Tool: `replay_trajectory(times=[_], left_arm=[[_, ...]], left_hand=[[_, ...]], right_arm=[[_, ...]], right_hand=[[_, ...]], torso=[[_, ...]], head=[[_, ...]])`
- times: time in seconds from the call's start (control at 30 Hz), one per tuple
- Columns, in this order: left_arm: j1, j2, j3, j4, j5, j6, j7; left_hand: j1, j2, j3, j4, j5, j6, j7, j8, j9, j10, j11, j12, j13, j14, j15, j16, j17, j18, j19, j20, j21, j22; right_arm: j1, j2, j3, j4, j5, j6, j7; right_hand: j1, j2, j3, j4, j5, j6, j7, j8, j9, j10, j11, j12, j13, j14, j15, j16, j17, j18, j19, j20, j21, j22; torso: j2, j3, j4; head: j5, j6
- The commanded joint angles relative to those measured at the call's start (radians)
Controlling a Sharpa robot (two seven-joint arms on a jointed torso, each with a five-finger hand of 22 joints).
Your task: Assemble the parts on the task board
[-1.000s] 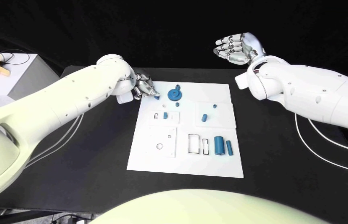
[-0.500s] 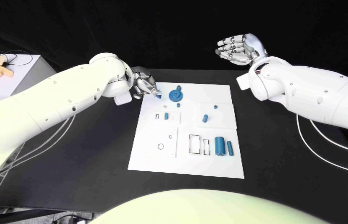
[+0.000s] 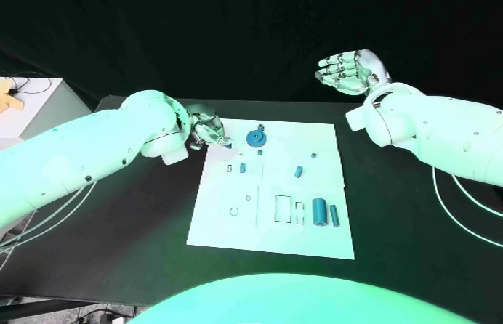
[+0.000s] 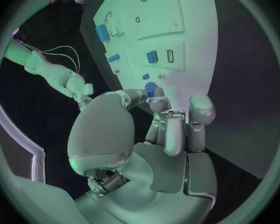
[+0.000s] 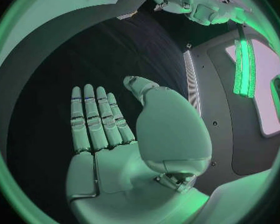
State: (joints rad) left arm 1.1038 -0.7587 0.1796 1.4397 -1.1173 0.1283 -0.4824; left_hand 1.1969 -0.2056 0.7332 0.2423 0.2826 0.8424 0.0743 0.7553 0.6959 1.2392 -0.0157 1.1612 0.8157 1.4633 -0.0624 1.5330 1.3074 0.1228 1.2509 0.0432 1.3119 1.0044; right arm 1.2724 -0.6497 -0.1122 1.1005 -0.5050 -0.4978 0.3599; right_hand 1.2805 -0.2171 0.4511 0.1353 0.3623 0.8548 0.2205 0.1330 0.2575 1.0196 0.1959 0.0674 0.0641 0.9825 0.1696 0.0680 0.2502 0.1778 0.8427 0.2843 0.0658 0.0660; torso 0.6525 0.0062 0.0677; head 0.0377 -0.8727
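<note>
The white task board (image 3: 215,222) lies mid-table, also seen in the left wrist view (image 4: 190,59). On it are a blue round part (image 3: 255,136), small blue pieces (image 3: 242,168) (image 3: 299,171) and two blue cylinders (image 3: 318,210) (image 3: 334,215) at its near right. My left hand (image 3: 208,131) is at the board's far left corner, its fingers curled, pinching a small blue part (image 4: 150,88) between the thumb and fingertips. My right hand (image 3: 351,70) is raised beyond the board's far right corner, palm (image 5: 115,149) bare and fingers side by side.
A pale side table (image 3: 37,110) stands off the black table's left edge with a small object (image 3: 11,91) on it. Bare black tabletop (image 3: 398,215) lies on both sides of the board. Several empty slots (image 3: 283,208) show on the board's near half.
My left arm's elbow has swung outward while the hand stays at the board's far left corner with the small blue part. The right hand has barely moved.
</note>
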Motion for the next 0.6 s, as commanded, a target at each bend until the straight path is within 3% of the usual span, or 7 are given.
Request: replay_trajectory(times=[0.03,0.3,0.43,0.6], left_arm=[[-0.014,-0.009,-0.003,0.030,-0.078,-0.087,-0.001],[-0.049,-0.017,-0.006,0.060,-0.117,-0.107,-0.004],[-0.054,-0.016,-0.007,0.065,-0.121,-0.095,-0.004],[-0.057,-0.012,-0.007,0.064,-0.131,-0.063,-0.005]], left_hand=[[-0.010,0.000,0.194,-0.190,0.004,0.017,-0.011,0.007,0.037,0.009,0.002,0.007,0.002,0.083,-0.008,0.003,0.180,-0.007,0.006,0.000,0.004,0.002],[-0.013,-0.001,0.196,-0.190,0.003,0.019,-0.012,0.007,0.036,0.012,0.001,0.007,0.003,0.082,-0.009,0.002,0.178,-0.008,0.008,-0.001,0.006,0.004],[-0.013,-0.001,0.196,-0.190,0.003,0.019,-0.012,0.007,0.036,0.012,0.001,0.007,0.003,0.082,-0.009,0.002,0.178,-0.008,0.008,-0.001,0.006,0.004],[-0.014,-0.002,0.198,-0.191,0.003,0.020,-0.013,0.006,0.036,0.012,0.001,0.006,0.001,0.083,-0.009,0.003,0.180,-0.008,0.011,-0.001,0.007,0.007]], right_arm=[[0.000,-0.002,0.000,0.002,0.000,0.007,0.014],[0.000,-0.005,0.000,0.005,0.000,0.006,0.013],[0.000,-0.005,0.000,0.006,0.000,0.006,0.013],[0.000,-0.004,0.000,0.006,0.000,0.007,0.012]], right_hand=[[0.003,0.010,-0.004,-0.001,0.005,0.008,0.038,-0.005,-0.002,-0.002,0.006,-0.005,-0.001,-0.005,-0.001,-0.001,-0.002,0.005,-0.004,0.000,-0.001,-0.001],[0.003,0.010,-0.004,-0.001,0.005,0.008,0.038,-0.005,-0.002,-0.002,0.006,-0.005,-0.001,-0.005,-0.001,-0.001,-0.002,0.005,-0.004,0.000,-0.001,-0.001],[0.003,0.010,-0.004,-0.001,0.005,0.008,0.038,-0.005,-0.002,-0.002,0.006,-0.005,-0.001,-0.005,-0.001,-0.001,-0.002,0.005,-0.004,0.000,-0.001,-0.001],[0.003,0.010,-0.004,-0.001,0.005,0.008,0.038,-0.005,-0.002,-0.002,0.006,-0.005,-0.001,-0.005,-0.001,-0.001,-0.002,0.005,-0.004,0.000,-0.001,-0.001]], torso=[[0.002,-0.0010,-0.0005],[0.002,-0.0022,-0.0003],[0.002,-0.0020,-0.0012],[0.002,-0.0018,-0.0013]], head=[[-0.002,0.000],[-0.005,0.000],[0.001,0.000],[-0.003,0.000]])
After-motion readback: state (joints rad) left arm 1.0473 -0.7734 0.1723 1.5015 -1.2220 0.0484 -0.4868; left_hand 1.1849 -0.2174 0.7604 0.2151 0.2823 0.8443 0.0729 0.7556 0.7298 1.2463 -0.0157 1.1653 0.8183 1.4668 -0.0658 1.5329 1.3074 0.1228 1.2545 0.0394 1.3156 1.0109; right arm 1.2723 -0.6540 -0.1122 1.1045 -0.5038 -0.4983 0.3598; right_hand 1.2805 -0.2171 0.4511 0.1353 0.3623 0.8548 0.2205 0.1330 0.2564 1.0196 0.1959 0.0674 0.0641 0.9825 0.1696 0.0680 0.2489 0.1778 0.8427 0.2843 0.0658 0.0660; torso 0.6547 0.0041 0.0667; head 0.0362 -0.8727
